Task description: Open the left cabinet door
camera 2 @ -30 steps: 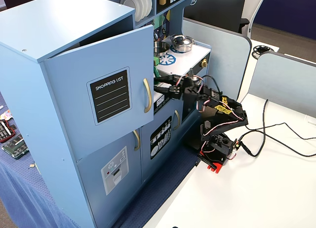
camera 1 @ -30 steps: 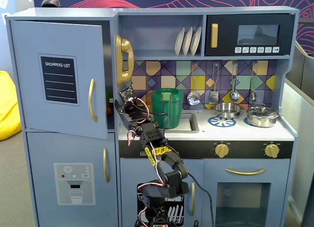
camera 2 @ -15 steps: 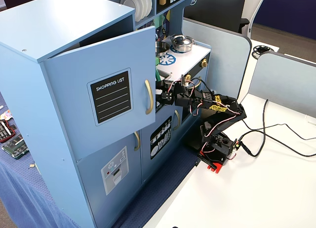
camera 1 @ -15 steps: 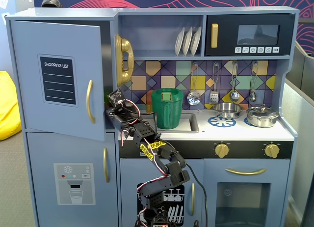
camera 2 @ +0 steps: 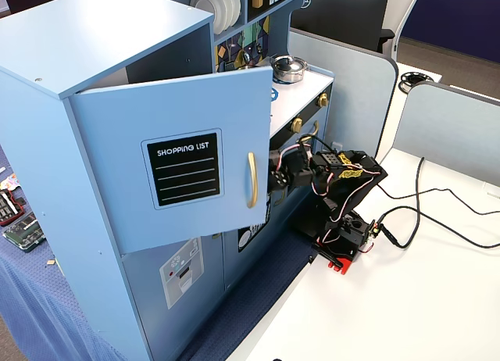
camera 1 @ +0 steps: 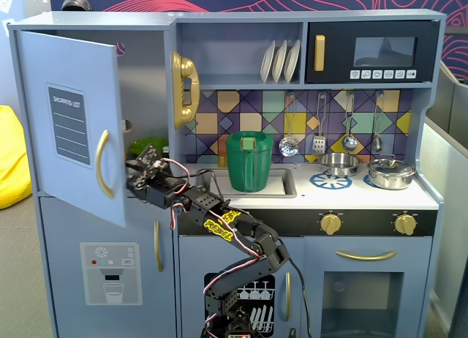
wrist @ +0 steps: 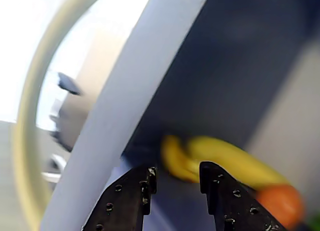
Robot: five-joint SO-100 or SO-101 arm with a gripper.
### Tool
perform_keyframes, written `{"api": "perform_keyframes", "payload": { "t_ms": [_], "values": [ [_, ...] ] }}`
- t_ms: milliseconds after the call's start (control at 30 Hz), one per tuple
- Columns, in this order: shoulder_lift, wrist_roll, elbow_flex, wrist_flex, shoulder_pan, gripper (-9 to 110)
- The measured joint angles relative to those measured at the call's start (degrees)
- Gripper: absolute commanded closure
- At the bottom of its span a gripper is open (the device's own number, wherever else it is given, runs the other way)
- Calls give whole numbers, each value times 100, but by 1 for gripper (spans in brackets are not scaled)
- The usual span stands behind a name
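Note:
The left cabinet door (camera 1: 69,126), blue-grey with a black "SHOPPING LIST" panel and a curved gold handle (camera 1: 104,164), stands partly open. It also shows in the other fixed view (camera 2: 180,166) with its handle (camera 2: 251,180). My gripper (camera 1: 136,174) sits at the door's free edge, just behind it, at handle height (camera 2: 275,180). In the wrist view the gripper (wrist: 176,178) is open and empty. The door's edge (wrist: 130,91) and the handle (wrist: 27,141) lie to its left. Yellow bananas (wrist: 220,158) lie inside the cabinet ahead.
Below is a door with a grey dispenser panel (camera 1: 110,272). A gold phone (camera 1: 184,89) hangs on the divider. A green pitcher (camera 1: 248,161) stands in the sink and a pot (camera 1: 391,173) on the stove. Cables (camera 2: 422,212) trail over the white table.

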Motion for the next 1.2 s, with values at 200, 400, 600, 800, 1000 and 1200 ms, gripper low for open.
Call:
{"api": "perform_keyframes", "payload": {
  "t_ms": [200, 400, 600, 800, 1000, 1200],
  "values": [
    [0, -26, 0, 0, -44, 101],
    [0, 1037, 185, 536, 1679, 101],
    [88, 1978, 782, 2329, 3964, 101],
    [870, 2646, 1951, 3858, 5080, 101],
    [1872, 3182, 3032, 4860, 5625, 101],
    [2602, 3419, 4008, 5678, 6029, 101]
  ]
}}
